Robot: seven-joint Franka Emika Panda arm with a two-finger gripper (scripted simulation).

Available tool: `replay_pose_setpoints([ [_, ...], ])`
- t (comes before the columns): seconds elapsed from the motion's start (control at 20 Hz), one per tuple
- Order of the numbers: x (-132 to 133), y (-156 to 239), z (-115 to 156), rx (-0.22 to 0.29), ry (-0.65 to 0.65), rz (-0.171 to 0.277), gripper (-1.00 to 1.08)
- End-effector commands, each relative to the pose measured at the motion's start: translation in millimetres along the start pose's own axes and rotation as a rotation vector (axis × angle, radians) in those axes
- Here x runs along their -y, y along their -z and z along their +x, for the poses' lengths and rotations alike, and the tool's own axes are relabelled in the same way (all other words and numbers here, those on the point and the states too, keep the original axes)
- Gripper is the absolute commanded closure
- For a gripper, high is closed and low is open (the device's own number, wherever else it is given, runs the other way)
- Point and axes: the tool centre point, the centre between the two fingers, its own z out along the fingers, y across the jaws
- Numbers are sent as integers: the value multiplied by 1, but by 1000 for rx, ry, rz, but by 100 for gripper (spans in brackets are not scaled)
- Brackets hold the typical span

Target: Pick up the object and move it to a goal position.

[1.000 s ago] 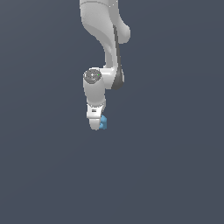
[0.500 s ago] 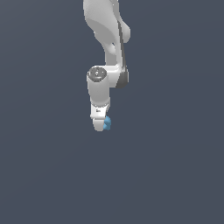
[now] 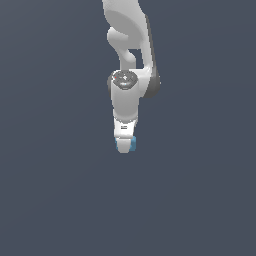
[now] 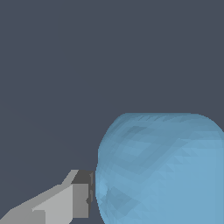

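The object (image 3: pixel 131 145) is a small light-blue blocky piece with rounded corners, held at the tip of my gripper (image 3: pixel 124 146) in the middle of the exterior view. My gripper is shut on it and the white arm hangs down from above. In the wrist view the object (image 4: pixel 162 170) fills much of the picture as a rounded light-blue lump, with one grey fingertip (image 4: pixel 74 199) pressed against its side. The other finger is hidden behind the object. No hole shows on the faces in view.
A plain dark grey-blue surface (image 3: pixel 200 200) fills both views around the arm. No other objects, containers or edges show.
The arm with the object in its gripper has shifted a little toward the exterior view's right and slightly down. The grip on the object is unchanged.
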Motion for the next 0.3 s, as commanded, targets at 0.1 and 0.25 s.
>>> replay_pose_setpoints([
  [0.1, -7, 8, 9, 0, -1, 1, 108],
  [0.25, -9, 8, 9, 1, -1, 1, 108],
])
